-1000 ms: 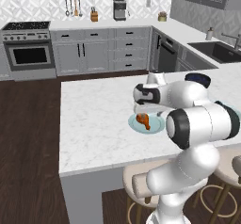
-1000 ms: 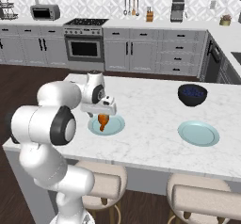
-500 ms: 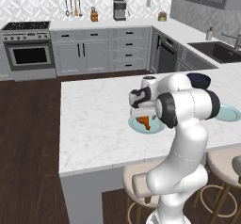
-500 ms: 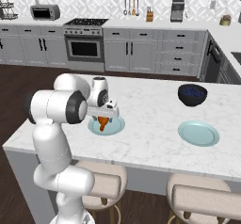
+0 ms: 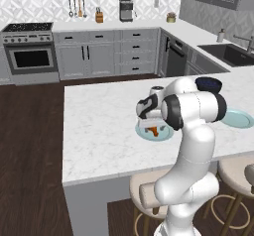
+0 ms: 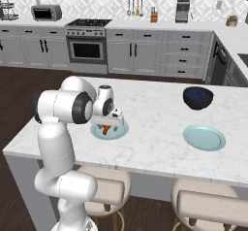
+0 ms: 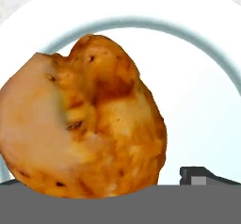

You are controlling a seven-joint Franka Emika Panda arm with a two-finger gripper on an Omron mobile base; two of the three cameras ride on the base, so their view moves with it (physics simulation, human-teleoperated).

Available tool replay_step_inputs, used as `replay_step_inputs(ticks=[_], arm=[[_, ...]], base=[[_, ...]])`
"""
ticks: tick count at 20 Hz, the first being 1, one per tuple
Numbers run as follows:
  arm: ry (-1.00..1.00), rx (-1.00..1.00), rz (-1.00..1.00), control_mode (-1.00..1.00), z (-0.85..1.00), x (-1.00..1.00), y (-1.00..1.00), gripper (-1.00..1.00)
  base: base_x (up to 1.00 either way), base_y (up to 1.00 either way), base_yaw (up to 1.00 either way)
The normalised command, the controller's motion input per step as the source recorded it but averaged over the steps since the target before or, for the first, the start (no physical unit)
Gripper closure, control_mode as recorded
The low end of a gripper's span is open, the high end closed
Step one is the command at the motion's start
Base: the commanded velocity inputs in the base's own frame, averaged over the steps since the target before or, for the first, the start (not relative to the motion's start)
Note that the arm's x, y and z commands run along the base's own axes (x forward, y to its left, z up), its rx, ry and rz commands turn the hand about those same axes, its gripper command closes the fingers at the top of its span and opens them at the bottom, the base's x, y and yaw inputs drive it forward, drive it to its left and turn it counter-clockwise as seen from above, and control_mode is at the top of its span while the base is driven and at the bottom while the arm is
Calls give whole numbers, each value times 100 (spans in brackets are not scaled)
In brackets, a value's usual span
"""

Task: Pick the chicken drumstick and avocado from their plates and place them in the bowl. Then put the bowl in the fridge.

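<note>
Hand point(image 6: 109, 126) open over chicken drumstick point(image 7: 89, 119) on plate point(image 7: 197, 100), second plate point(image 6: 204, 138) bare

You find no readable text, label, brand, number or sign on anything in these views.

two plates point(image 6: 204, 138), one drumstick point(image 7: 84, 119), one navy bowl point(image 6: 197, 97).
</note>
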Motion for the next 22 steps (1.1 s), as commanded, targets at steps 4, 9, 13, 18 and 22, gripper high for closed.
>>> replay_step_inputs(ticks=[4, 9, 13, 18, 22], arm=[[0, 0, 1, -100, -10, 0, 0, 100], [0, 0, 0, -100, -3, 0, 1, 100], [0, 0, 0, -100, 3, 0, 20, 100], [-1, -10, 0, -100, 55, -11, 29, 100], [0, -8, 0, -100, 99, -57, 45, 100]], base=[[0, 0, 0], [0, 0, 0], [0, 0, 0], [0, 0, 0], [0, 0, 0]])
